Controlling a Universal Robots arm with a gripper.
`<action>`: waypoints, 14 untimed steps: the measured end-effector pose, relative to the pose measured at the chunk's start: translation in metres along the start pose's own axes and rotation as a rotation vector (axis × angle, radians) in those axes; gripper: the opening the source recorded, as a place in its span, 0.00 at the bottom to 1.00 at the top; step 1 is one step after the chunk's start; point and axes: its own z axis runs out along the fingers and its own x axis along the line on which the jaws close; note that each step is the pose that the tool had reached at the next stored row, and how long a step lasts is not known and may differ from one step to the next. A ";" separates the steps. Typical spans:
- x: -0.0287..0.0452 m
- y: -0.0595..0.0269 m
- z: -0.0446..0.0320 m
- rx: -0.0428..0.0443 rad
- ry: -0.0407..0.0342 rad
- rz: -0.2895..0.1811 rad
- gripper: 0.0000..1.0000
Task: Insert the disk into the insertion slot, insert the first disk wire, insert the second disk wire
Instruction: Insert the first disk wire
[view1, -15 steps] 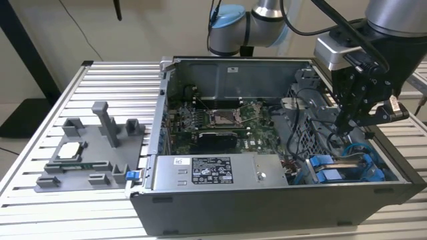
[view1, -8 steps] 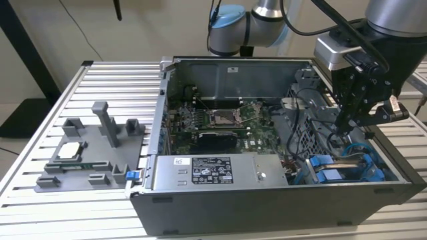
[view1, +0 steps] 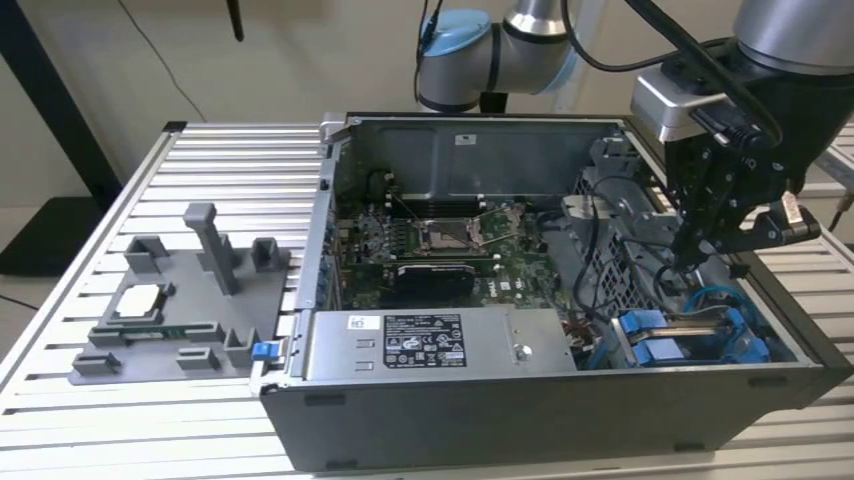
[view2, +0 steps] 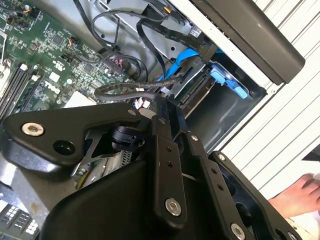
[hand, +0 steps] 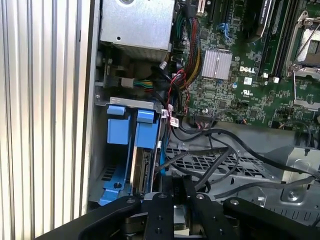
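The disk (hand: 144, 172) sits edge-up in its blue carrier frame, blue end tab (hand: 146, 131) toward the case wall, seated in the insertion slot of the grey perforated drive cage (hand: 225, 162). In the exterior view the disk's carrier (view1: 643, 325) lies at the case's near right corner beside the cage (view1: 617, 275). My gripper (view1: 691, 258) reaches down into the case just over the cage. In both wrist views its fingers stand together, gripper (hand: 181, 179), gripper (view2: 161, 106), shut on the end of a black braided disk wire (view2: 125, 90). A blue flat wire (view2: 180, 62) runs past the disk.
A second blue-tabbed carrier (hand: 116, 131) sits beside the disk near the case wall. Black cables (hand: 220, 145) loop over the cage. The motherboard (view1: 441, 240) and power supply (view1: 427, 345) fill the case. A grey fixture (view1: 187, 300) stands on the slatted table. A person's hand (view2: 300, 192) is outside the case.
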 end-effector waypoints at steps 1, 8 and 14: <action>0.0004 -0.0010 0.0001 -0.0016 -0.0002 0.000 0.00; 0.0046 -0.0116 0.0015 -0.0269 -0.0013 0.001 0.00; 0.0091 -0.0216 0.0028 -0.0676 -0.0024 0.003 0.00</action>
